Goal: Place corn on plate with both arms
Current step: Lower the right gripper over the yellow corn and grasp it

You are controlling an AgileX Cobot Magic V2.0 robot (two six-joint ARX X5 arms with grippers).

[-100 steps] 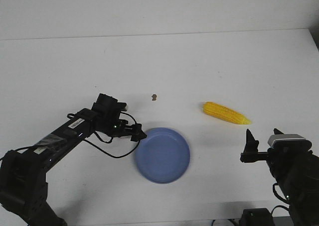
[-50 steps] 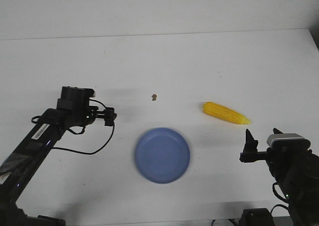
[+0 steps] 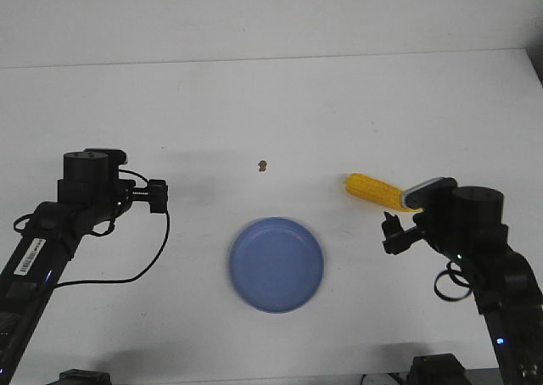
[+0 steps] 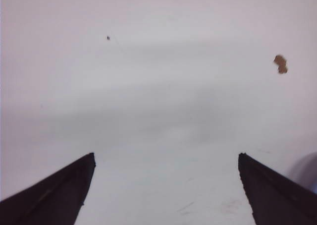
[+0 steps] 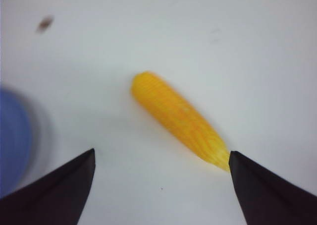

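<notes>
The bright yellow, tapered corn cob (image 3: pixel 379 192) is lying on the white bench (image 3: pixel 339 105), to the right of the round periwinkle-blue plate (image 3: pixel 277 265) and apart from it. The black right hand (image 3: pixel 392 232) is hovering just beside the cob's pointed end, its fingers (image 5: pixel 59 190) standing wide apart and gripping nothing. The black left hand (image 3: pixel 158 196) is sitting well left of the plate, fingers (image 4: pixel 54 197) likewise spread wide over bare bench, with a tiny brown speck (image 3: pixel 263 164) lying beyond the plate.

Corn (image 3: pixel 379 191) right of plate (image 3: pixel 277 264).
</notes>
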